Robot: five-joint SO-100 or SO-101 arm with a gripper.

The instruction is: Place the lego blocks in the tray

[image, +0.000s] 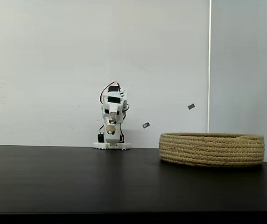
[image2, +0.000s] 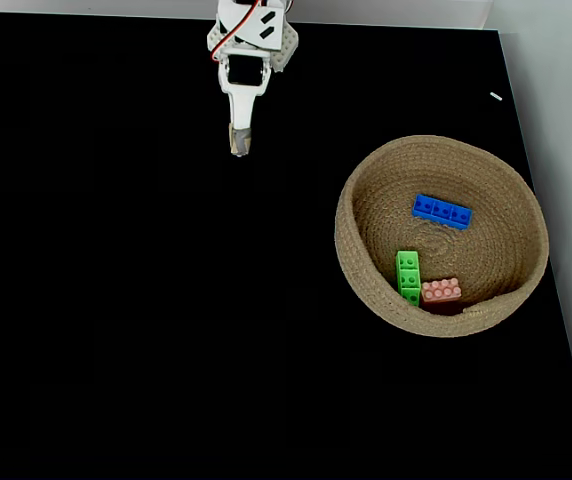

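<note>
Black tabletop stretches under me, with a pale wall behind it. On it sits the basket [image2: 366,190], a wide, shallow round of coiled tan rope, low-sided when seen from the side in a fixed view [image: 212,150].

All three bricks lie inside the basket. The blue brick [image2: 442,211] rests near the basket's middle, toward its far side as seen from above. The green brick [image2: 408,277] lies close to the basket's near wall, and the pink brick [image2: 441,291] sits just beside it, touching or nearly touching it, against that same wall.

My arm [image: 112,122] is folded up, well apart from the basket, to its left in both fixed views. My pincer [image2: 239,144] points down over bare tabletop, its two fingers partly open and pinching nothing.
</note>
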